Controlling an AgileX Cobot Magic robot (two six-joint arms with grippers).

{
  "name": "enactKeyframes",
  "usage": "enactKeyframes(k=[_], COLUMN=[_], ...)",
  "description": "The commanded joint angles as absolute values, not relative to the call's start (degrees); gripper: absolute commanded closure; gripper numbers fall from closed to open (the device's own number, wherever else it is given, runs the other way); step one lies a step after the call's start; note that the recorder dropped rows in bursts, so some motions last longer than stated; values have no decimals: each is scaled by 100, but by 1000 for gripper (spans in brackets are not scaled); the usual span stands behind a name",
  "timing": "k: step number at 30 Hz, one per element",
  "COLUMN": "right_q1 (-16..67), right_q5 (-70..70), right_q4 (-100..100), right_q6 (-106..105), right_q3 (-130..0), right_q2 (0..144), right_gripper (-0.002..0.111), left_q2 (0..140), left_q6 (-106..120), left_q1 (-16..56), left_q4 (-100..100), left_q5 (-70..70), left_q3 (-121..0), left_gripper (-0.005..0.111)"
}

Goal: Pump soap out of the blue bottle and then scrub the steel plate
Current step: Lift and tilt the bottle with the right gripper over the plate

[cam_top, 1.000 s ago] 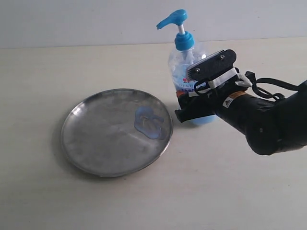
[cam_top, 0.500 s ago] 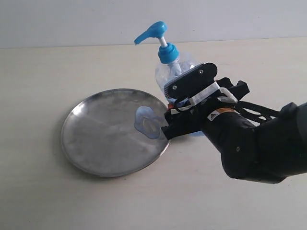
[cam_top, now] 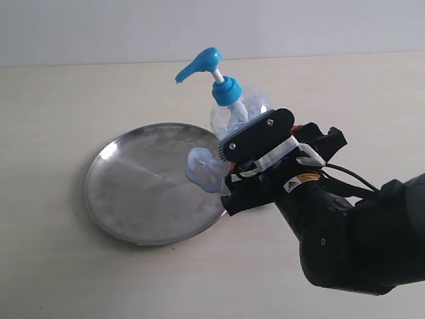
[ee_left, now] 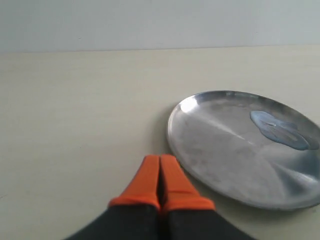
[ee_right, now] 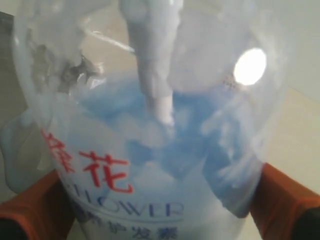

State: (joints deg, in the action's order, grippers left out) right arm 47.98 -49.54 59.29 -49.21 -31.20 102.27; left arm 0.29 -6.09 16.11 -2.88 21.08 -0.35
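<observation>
The blue bottle [cam_top: 234, 117] leans left, and its blue pump head [cam_top: 200, 64] reaches over the far right part of the steel plate [cam_top: 136, 199]. My right gripper [cam_top: 243, 163] is shut on the bottle's body and hides its base. In the right wrist view the bottle [ee_right: 160, 135] fills the frame between orange fingers [ee_right: 283, 196]. A pale blue blob of soap [cam_top: 202, 171] lies on the plate's right side, just left of that gripper. In the left wrist view my left gripper [ee_left: 160, 161] is shut and empty, just beside the plate [ee_left: 230, 155], which holds the soap [ee_left: 280, 130].
The plate rests on a pale beige tabletop [cam_top: 73, 93] with a light wall [cam_top: 99, 26] behind it. My right arm's black body [cam_top: 345, 232] fills the lower right of the exterior view. My left arm is out of the exterior view.
My right gripper has carried the bottle left towards the plate and tipped it further, so the pump head now reaches over the plate. The soap and plate have not moved.
</observation>
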Motion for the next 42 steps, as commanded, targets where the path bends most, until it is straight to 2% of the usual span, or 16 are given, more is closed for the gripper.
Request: enactKeyframes(k=[1,20,42], right_q1=[4799,4799,4799], right_q5=[-5611,-5276,-5151], right_q4=[5665,5240,5118], right_q6=[-4913,-4318,-4384], right_q3=[-3113,-3113,-3113], right_q2=[10076,10076,10076], right_gripper=[108,108,108], left_q2=[56,1960,1974], left_q6=[-620,-620,-620], left_q1=[1859,1945,1945], left_q4=[-286,-286,-286], left_q5=[2113,2058,2048], left_q3=[-449,-2958,-3019], left_gripper=[107,107,107])
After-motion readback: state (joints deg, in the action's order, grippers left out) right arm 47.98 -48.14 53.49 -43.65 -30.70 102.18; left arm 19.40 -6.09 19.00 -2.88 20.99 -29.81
